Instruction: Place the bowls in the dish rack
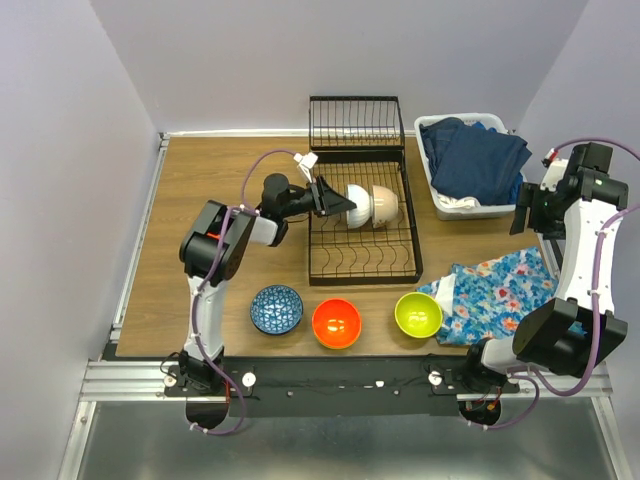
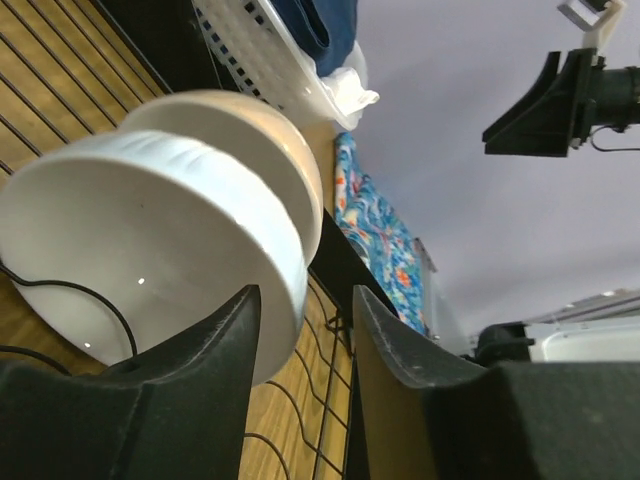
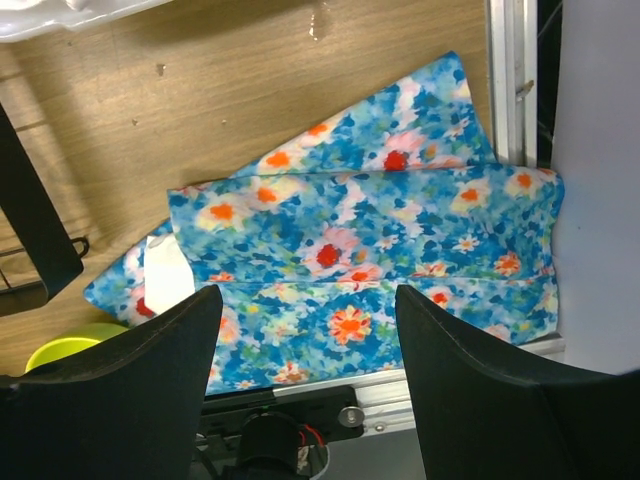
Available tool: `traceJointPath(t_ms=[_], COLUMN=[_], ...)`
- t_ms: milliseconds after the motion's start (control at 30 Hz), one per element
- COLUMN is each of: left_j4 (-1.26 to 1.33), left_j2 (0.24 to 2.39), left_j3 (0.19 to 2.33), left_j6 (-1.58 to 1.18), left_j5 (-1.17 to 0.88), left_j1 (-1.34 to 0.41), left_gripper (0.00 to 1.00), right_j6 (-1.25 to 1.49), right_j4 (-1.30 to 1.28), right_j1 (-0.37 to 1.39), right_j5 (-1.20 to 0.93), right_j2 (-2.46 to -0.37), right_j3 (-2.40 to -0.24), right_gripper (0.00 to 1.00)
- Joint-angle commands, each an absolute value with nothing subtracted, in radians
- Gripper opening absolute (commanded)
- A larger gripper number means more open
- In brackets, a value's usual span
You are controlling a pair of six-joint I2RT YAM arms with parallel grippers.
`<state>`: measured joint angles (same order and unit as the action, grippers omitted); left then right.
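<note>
The black wire dish rack (image 1: 362, 255) stands mid-table. A white bowl (image 1: 360, 203) and a cream bowl (image 1: 386, 205) stand on edge in its slots, the cream one to the right of the white one. My left gripper (image 1: 335, 200) is open at the white bowl (image 2: 150, 230). One finger is inside the bowl, the other is outside and apart from it, and the rim lies between them. The cream bowl (image 2: 270, 130) shows to the right. A blue patterned bowl (image 1: 277, 308), an orange bowl (image 1: 336, 323) and a lime green bowl (image 1: 418, 314) sit in front of the rack. My right gripper (image 1: 523, 208) is open, empty and raised at the right.
A white tub (image 1: 448, 205) of navy clothes stands at the back right. A blue floral cloth (image 1: 497, 293) lies at the front right, under my right gripper (image 3: 308, 292). The lime bowl's edge (image 3: 70, 345) shows beside it. The rack's taller basket end (image 1: 356, 122) is at the back.
</note>
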<state>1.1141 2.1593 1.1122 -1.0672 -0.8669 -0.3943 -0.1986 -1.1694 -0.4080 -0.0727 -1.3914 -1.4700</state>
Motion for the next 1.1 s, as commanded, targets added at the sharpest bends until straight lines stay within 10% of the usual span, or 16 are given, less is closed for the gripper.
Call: traceJointPath(t_ms=[0,700,1067], left_j4=[0.786,-0.938,-1.439], left_j2=[2.019,1.197,1.069], left_j3=[1.103,1.068,1.082], left_j6=[-0.757,0.677,1.324], left_j5=[-0.799,-0.655,-0.543], left_j1=[-0.388,-0.178,-0.435], left_gripper=[0.53,0.57,0.60], right_j6=[-0.173,-0.264,-0.334], right_j4=[-1.143,-0.980,-0.939], right_j1=[-0.417,-0.417,-0.417], right_j5=[-0.127,-0.293,-0.391], right_j2=[-1.381,-1.347,-1.267], right_j3=[-1.440,-1.396,-1.232], right_gripper=[0.78,0.78,0.78])
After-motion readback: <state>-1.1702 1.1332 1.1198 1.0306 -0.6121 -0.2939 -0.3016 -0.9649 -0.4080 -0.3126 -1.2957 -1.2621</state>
